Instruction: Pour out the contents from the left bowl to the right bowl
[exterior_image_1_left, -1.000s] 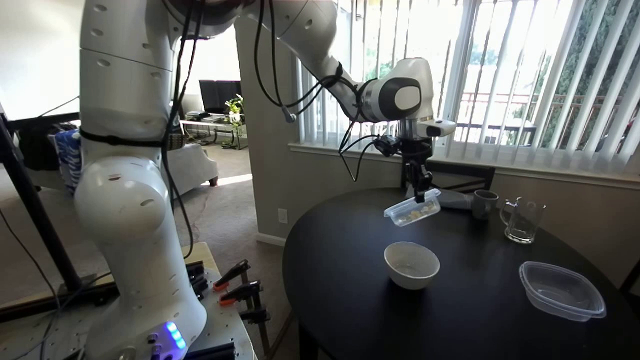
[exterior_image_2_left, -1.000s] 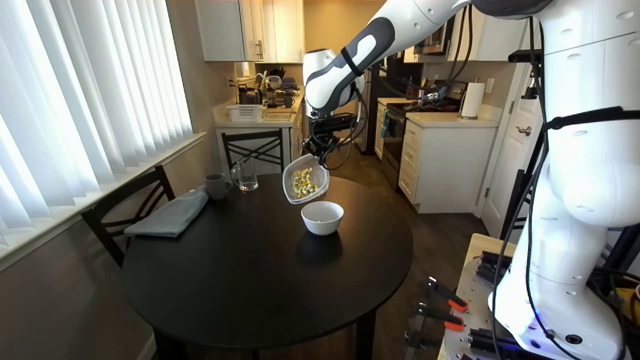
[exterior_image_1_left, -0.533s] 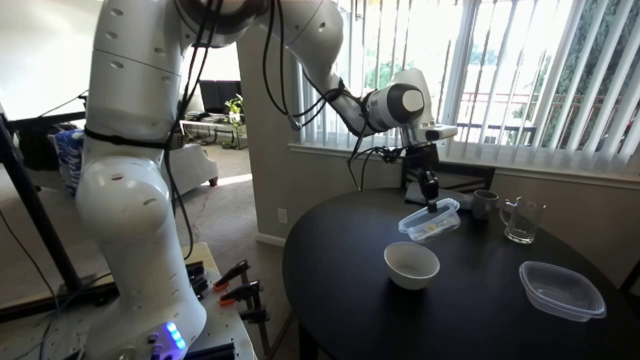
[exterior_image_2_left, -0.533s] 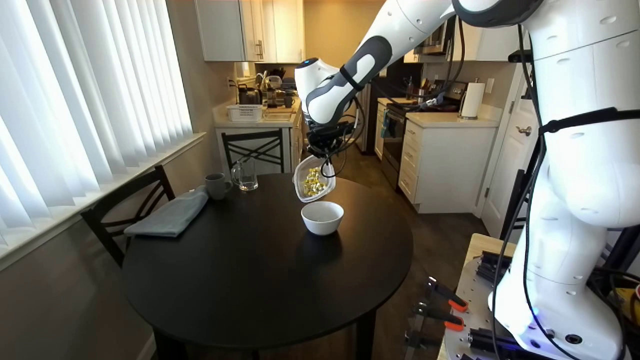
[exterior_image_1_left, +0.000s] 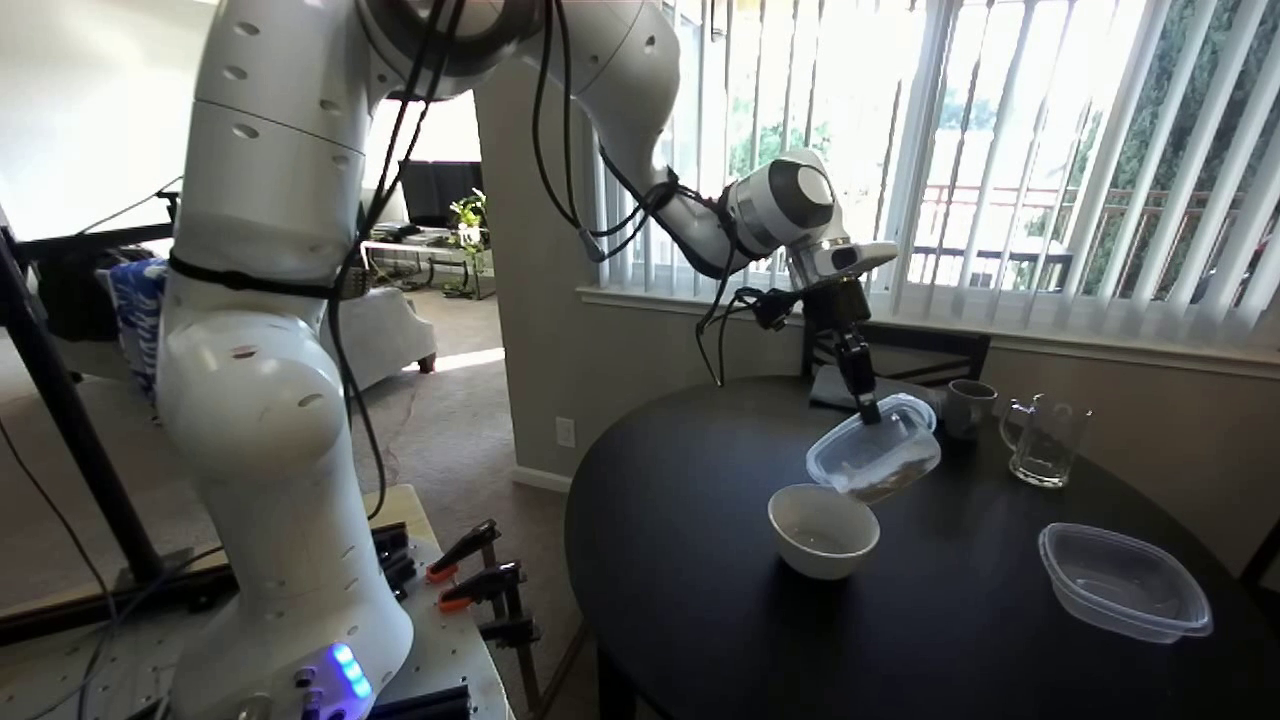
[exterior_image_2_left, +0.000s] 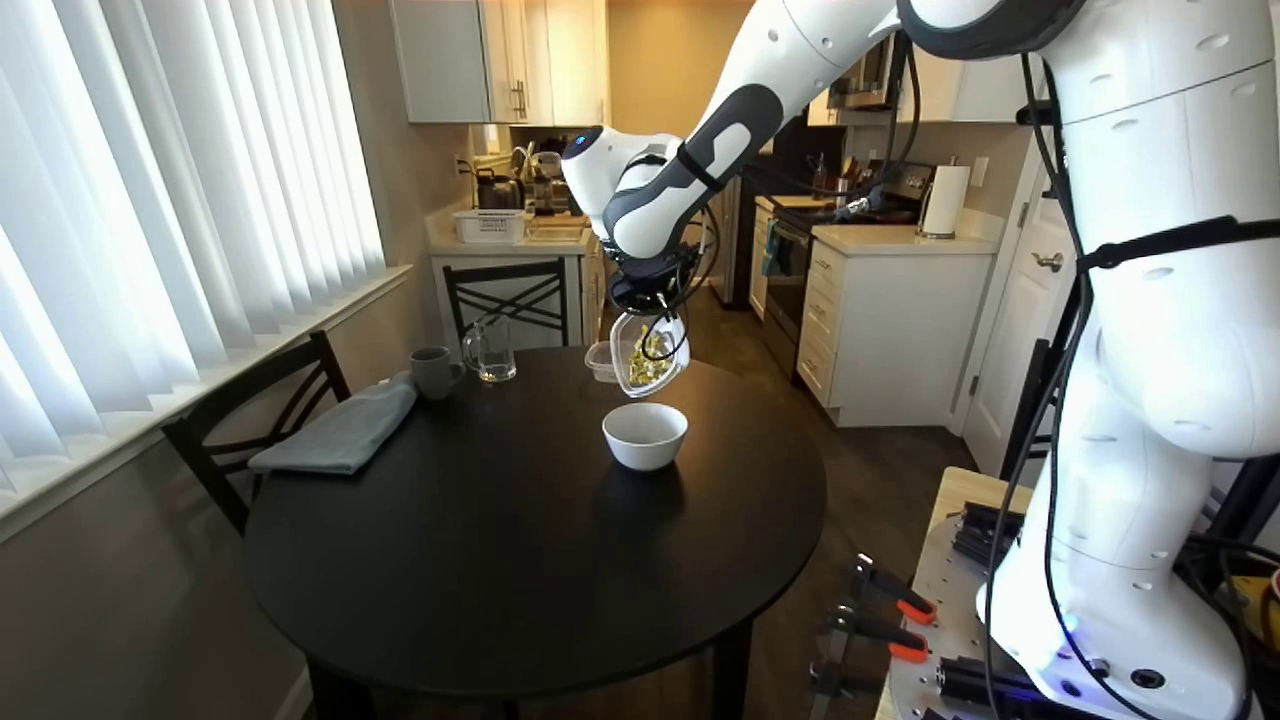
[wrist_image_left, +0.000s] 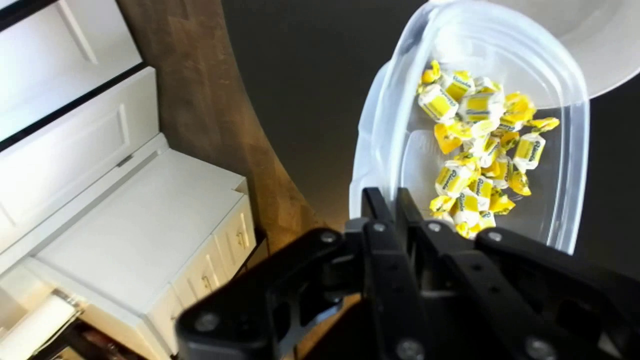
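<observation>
Fingers pinching a tilted translucent tub by its wall | wrapped candies lying inside, likely needing more tilt | in an exterior view, white bowl sitting below and left of the fingers

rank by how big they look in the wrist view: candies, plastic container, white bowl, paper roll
1. Plastic container
2. Candies and white bowl: unsure, as the frame cuts off part of the bowl
3. Paper roll, going by its visible part
</observation>
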